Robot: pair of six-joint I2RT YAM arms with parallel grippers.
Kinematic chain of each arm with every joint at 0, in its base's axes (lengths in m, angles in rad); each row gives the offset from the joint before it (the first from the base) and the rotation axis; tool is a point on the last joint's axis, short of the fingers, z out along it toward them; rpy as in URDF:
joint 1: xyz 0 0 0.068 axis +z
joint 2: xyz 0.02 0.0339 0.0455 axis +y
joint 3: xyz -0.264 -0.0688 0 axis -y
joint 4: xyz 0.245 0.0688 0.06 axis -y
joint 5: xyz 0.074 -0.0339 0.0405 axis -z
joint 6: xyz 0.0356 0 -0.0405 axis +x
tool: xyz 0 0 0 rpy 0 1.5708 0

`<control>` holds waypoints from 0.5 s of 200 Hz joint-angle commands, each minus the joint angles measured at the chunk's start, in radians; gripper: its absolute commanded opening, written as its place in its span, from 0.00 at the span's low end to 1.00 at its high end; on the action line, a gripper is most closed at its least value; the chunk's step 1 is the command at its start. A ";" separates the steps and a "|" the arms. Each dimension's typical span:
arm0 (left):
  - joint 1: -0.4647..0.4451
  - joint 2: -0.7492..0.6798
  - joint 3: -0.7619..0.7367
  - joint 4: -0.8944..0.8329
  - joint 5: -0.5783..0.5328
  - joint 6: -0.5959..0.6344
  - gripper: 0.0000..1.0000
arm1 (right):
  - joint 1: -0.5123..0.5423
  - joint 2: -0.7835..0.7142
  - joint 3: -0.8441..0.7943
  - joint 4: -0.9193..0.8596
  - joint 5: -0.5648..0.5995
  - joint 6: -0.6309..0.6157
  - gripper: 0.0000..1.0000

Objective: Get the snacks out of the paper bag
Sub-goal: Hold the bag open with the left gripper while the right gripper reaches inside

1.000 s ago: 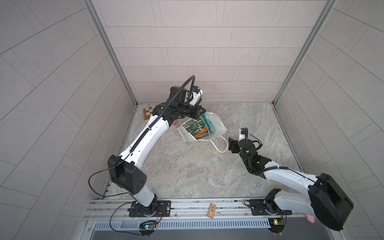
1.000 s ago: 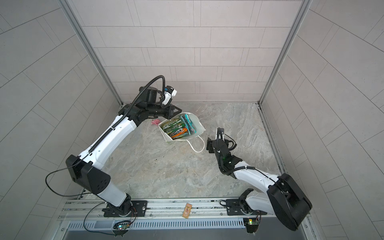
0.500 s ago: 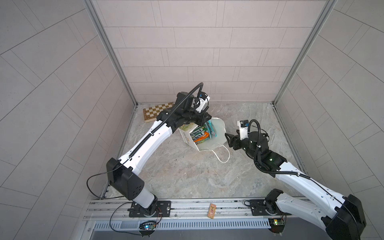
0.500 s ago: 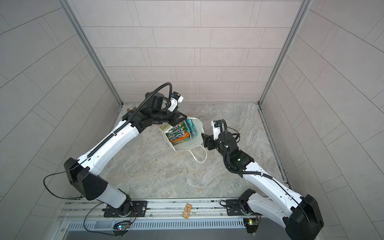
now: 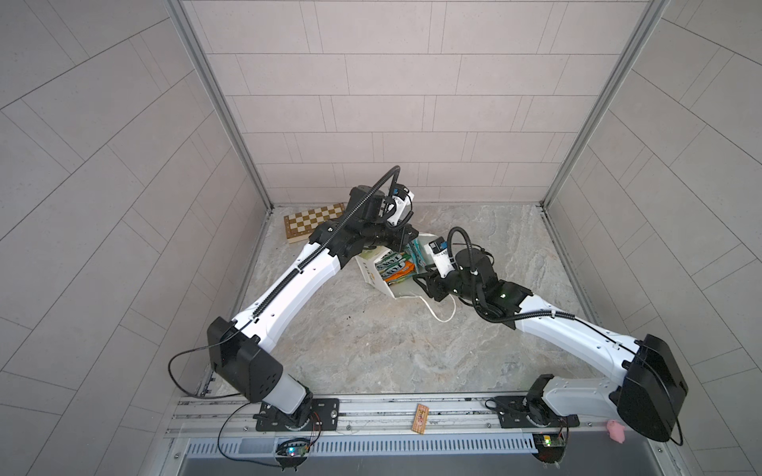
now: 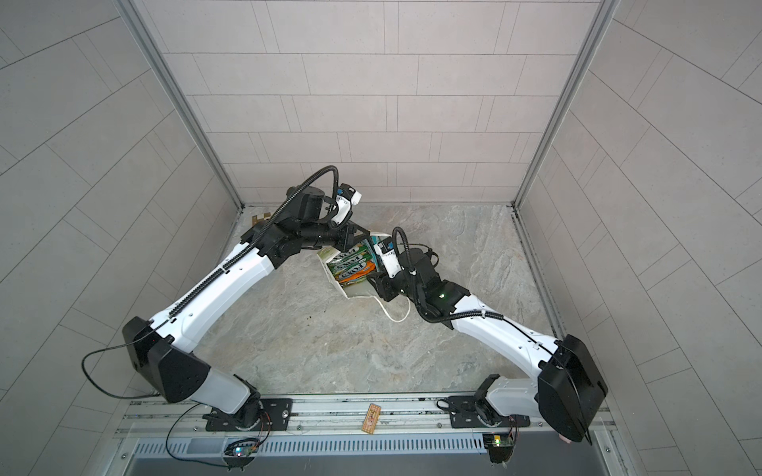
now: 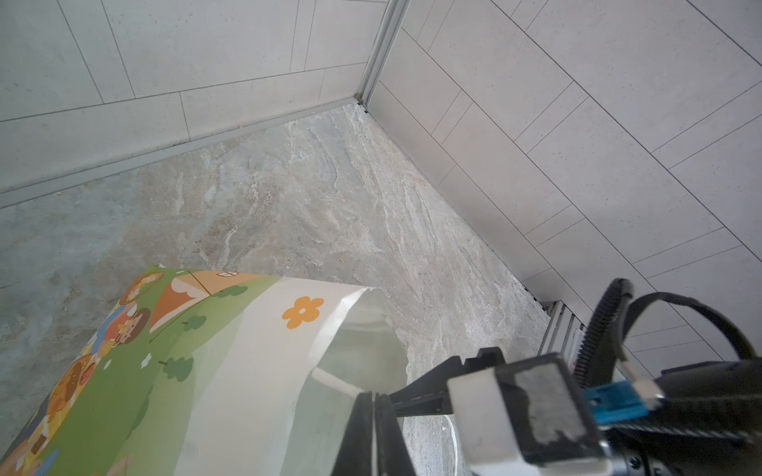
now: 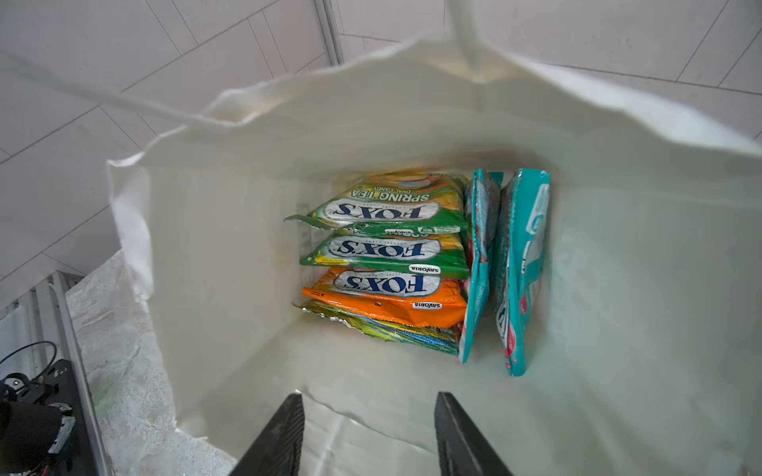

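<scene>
At the paper bag [image 7: 255, 342] mouth, left pincer [image 7: 373, 402] holds it open by the handle so the spread right pincer [image 8: 368, 397] can reach snacks [image 8: 387, 251].

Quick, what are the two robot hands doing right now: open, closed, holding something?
Left gripper: fingers closed, pinching the handle of the paper bag.
Right gripper: fingers open at the bag's mouth, holding nothing.

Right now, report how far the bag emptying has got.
Done: nothing; no packet lies outside, and six snacks sit inside the paper bag. In hand: the left claw is shut on the bag's handle, holding its mouth open; the right claw is open at the mouth, gripping nothing. Left: all six.
</scene>
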 commanded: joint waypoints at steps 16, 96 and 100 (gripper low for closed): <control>-0.009 -0.065 -0.046 0.095 -0.021 -0.040 0.00 | 0.004 0.070 0.026 -0.016 0.045 -0.054 0.51; -0.016 -0.083 -0.095 0.165 -0.052 -0.094 0.00 | 0.004 0.154 0.033 -0.086 0.298 -0.169 0.47; -0.016 -0.083 -0.096 0.166 -0.052 -0.096 0.00 | 0.004 0.157 0.038 -0.093 0.324 -0.171 0.47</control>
